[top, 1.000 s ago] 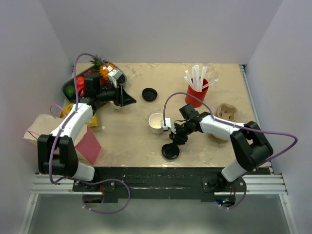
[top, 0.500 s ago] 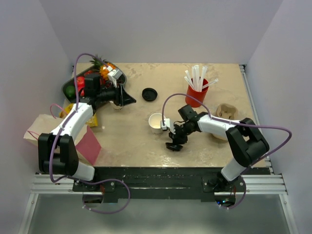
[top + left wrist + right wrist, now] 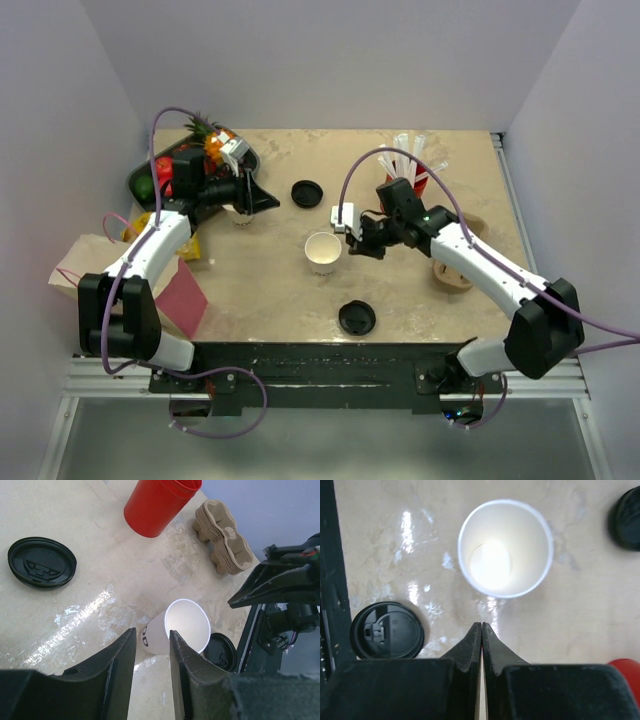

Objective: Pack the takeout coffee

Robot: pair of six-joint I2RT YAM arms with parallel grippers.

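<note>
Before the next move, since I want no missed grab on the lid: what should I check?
1. The cup stands upright, mouth up: ok.
2. The cup is empty: ok.
3. The near lid lies flat with nothing on it: ok.
4. The right gripper is open for a grab: not ok; it is shut and holds nothing.
5. The left gripper is apart from the cup: ok; it is open.
6. The near lid fits the cup: cannot tell.
</note>
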